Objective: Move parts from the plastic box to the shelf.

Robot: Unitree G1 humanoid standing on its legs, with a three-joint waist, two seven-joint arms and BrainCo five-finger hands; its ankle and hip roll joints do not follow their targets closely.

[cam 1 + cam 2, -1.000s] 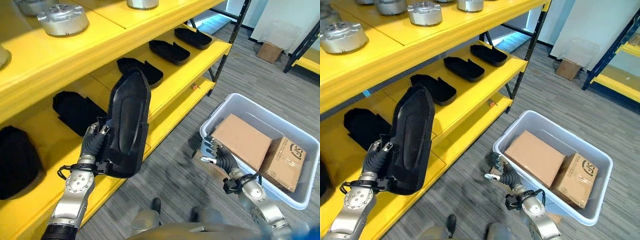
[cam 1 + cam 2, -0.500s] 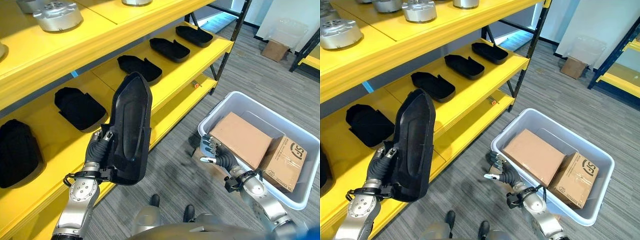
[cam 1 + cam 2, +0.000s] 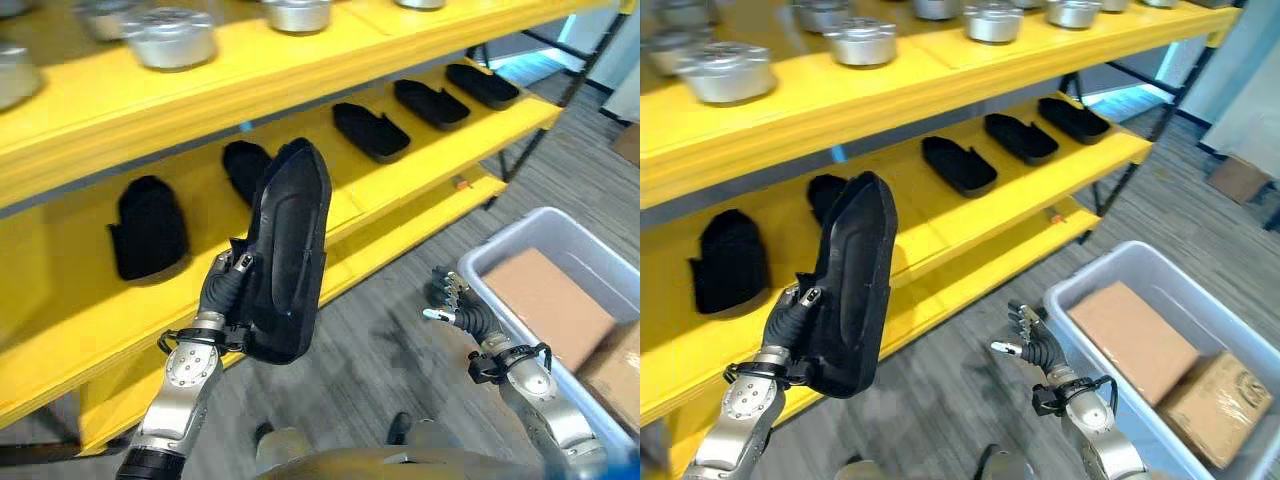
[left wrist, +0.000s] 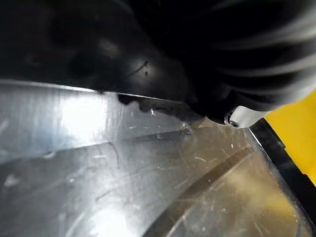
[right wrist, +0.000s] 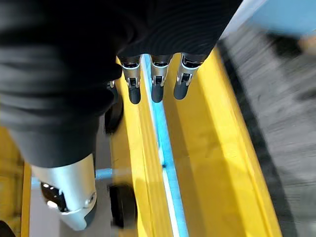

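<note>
plastic box [image 3: 1080, 282] cropped (right edge), held part [image 3: 288, 250] hides shelf part

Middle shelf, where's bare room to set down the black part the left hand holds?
Middle shelf: bare yellow between the second black part and third, behind the held part in the left hand. Rightward, parts sit closer together.

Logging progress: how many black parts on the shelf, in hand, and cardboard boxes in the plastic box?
Black parts on shelf: 5
Black part in left hand: 1
Cardboard boxes in plastic box: 2
Total: 8
</note>
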